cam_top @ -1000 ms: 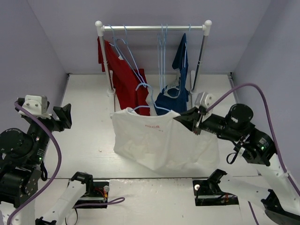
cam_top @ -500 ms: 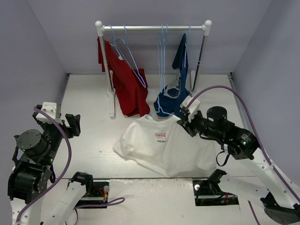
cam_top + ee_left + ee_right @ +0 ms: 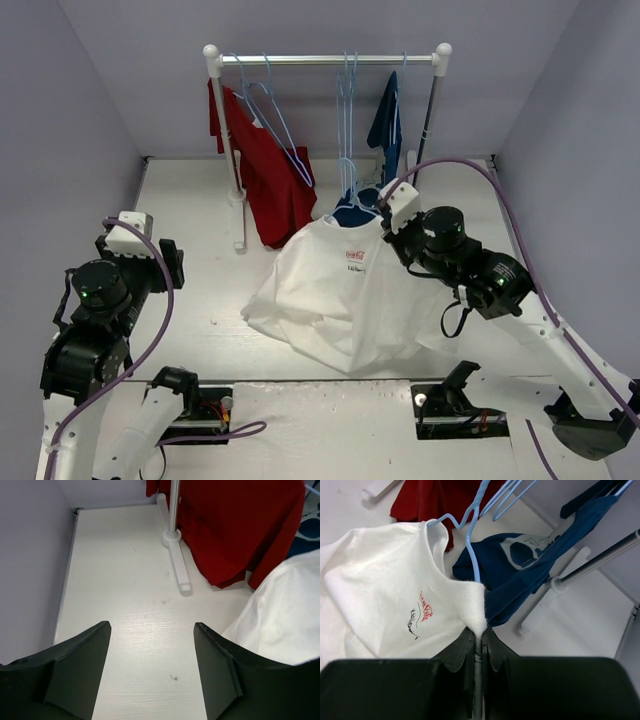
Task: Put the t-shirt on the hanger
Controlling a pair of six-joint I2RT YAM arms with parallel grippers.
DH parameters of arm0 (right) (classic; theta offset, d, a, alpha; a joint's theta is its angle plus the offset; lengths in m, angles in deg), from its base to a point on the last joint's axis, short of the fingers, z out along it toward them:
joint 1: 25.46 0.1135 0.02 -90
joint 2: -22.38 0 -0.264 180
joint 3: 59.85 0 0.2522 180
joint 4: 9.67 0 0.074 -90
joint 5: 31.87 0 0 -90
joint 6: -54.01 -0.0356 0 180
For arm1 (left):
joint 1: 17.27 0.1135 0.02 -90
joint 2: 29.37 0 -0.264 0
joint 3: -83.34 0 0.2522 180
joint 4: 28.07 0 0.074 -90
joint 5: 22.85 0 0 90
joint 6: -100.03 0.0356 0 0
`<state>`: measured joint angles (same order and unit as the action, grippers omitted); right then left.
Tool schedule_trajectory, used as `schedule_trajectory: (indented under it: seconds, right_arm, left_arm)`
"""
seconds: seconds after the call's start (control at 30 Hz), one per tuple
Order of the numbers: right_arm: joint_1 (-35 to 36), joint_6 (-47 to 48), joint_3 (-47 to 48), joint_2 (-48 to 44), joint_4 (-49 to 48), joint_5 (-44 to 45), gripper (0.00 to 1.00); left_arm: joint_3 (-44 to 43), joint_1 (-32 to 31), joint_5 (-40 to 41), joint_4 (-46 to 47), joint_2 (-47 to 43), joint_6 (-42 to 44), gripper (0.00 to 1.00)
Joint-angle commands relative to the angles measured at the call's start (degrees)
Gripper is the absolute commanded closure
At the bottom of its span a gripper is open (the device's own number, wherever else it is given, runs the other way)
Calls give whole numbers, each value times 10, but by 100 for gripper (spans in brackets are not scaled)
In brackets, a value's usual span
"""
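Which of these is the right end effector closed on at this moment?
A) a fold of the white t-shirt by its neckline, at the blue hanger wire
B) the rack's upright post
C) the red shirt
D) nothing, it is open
A: in the right wrist view the right end effector is shut on a pinch of the t-shirt, just where the hanger wire runs down to it.

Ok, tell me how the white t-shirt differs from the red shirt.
The t-shirt is held up at one shoulder by the right fingers, with its lower part spread on the table. The red shirt hangs from the rail, and no fingers touch it. The t-shirt bears a small red logo, while the red shirt looks plain. Both are shirts close to the rail.
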<state>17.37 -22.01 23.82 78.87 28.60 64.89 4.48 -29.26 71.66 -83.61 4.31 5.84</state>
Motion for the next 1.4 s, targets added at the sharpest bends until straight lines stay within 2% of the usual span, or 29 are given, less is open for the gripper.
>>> schedule_trajectory:
  seconds: [0.0, 0.5, 0.8, 1.07, 1.37]
  right_arm:
    - [1, 14, 58, 24, -84, 58, 100]
    - [37, 36, 137, 121, -152, 186, 100]
    - [83, 71, 189, 173, -187, 288, 100]
    - [88, 116, 203, 183, -308, 339, 100]
    - [89, 183, 248, 220, -411, 364, 100]
  left_arm:
    - [13, 0, 16, 31, 5, -18, 37]
    - [81, 0, 27, 41, -13, -47, 37]
    - [162, 0, 37, 96, -76, -54, 37]
    - [219, 0, 32, 131, -117, -69, 37]
    - [226, 0, 40, 131, -120, -56, 37]
